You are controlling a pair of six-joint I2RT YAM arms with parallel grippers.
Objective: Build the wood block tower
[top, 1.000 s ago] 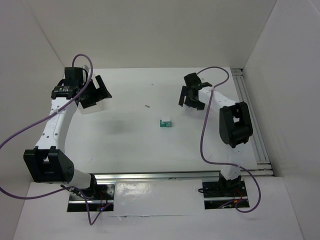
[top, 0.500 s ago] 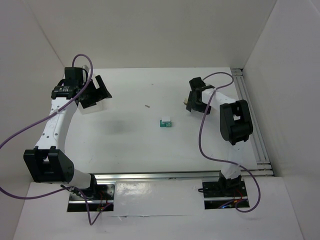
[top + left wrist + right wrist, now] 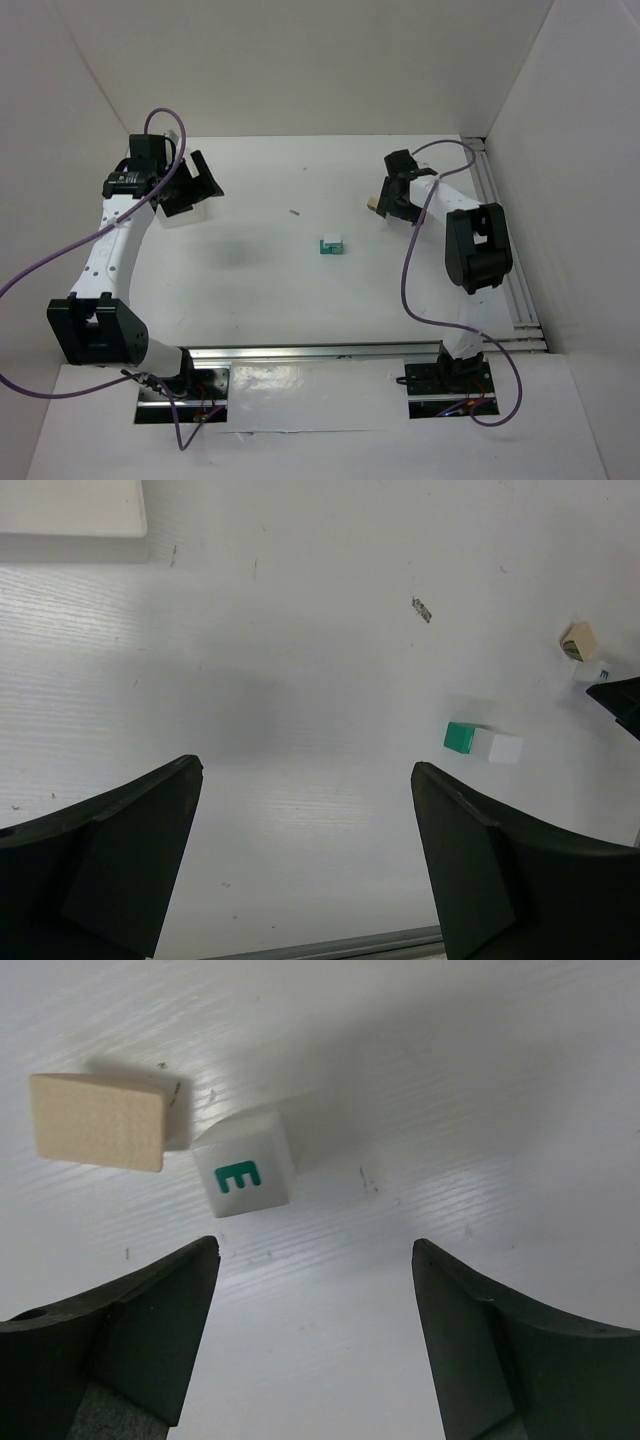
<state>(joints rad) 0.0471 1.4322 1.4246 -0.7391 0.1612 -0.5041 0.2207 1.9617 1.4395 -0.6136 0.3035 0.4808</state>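
Nearest me, at the middle of the counter (image 3: 260, 290), a small teal-green wooden cube (image 3: 460, 737) lies touching a plain white wooden cube (image 3: 505, 748). Farther out on the right, my right tool (image 3: 312, 1260) hangs open and empty; just past its tips sit a white wooden cube lettered with a green E (image 3: 245, 1175) and a tan wooden block (image 3: 97, 1120) beside it. Farthest, my left tool (image 3: 305, 770) stands wide open, empty, near the white rectangular tray (image 3: 70, 525).
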